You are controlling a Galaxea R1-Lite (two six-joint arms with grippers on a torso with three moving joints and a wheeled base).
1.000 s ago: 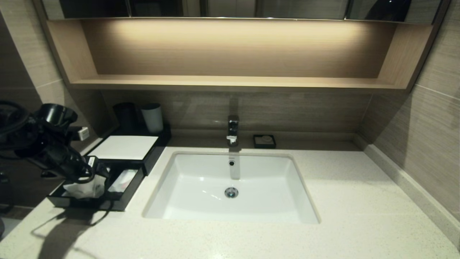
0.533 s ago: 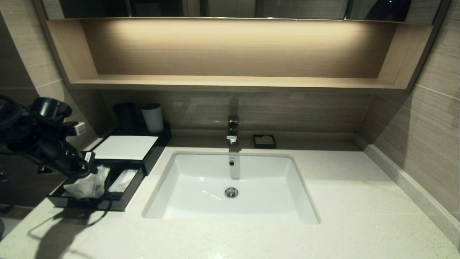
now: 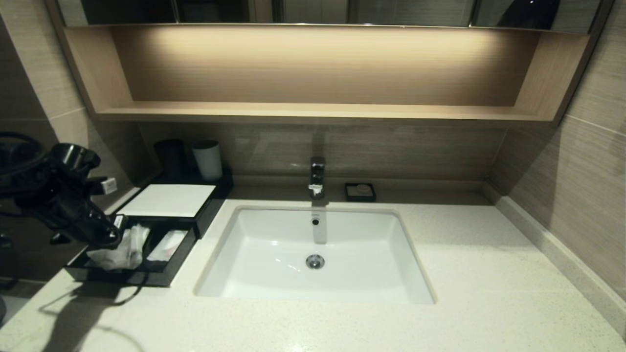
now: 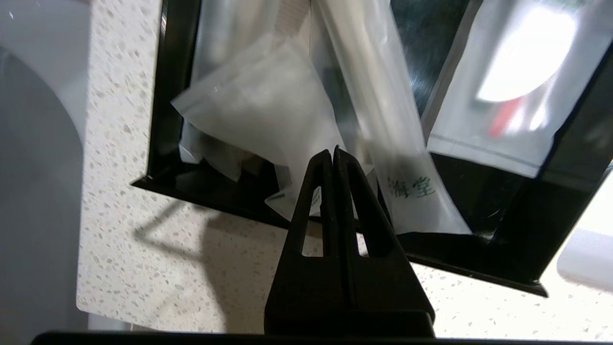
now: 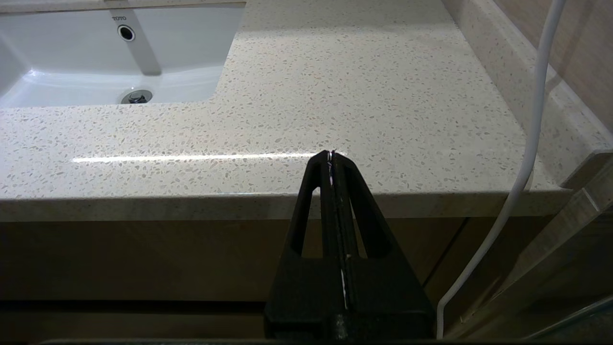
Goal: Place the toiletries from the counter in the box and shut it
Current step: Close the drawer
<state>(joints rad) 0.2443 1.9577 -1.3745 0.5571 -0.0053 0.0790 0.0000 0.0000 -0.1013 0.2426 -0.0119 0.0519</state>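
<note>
Left gripper (image 4: pixel 334 152), fingers pressed together and holding nothing, hovers over the near edge of the box's open drawer (image 3: pixel 168 274). Clear-wrapped toiletry packets (image 3: pixel 120 250) lie in the drawer's left compartment at the counter's (image 3: pixel 464 274) far left. Right gripper (image 5: pixel 331 154), closed and empty, is parked above the counter's near edge.

Clear-wrapped toiletries (image 3: pixel 122 247) in open black box (image 3: pixel 168 274)

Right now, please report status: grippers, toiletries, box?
Left gripper shut, empty, over drawer. Right gripper shut, parked. Packets in open drawer. Nothing blocking.
</note>
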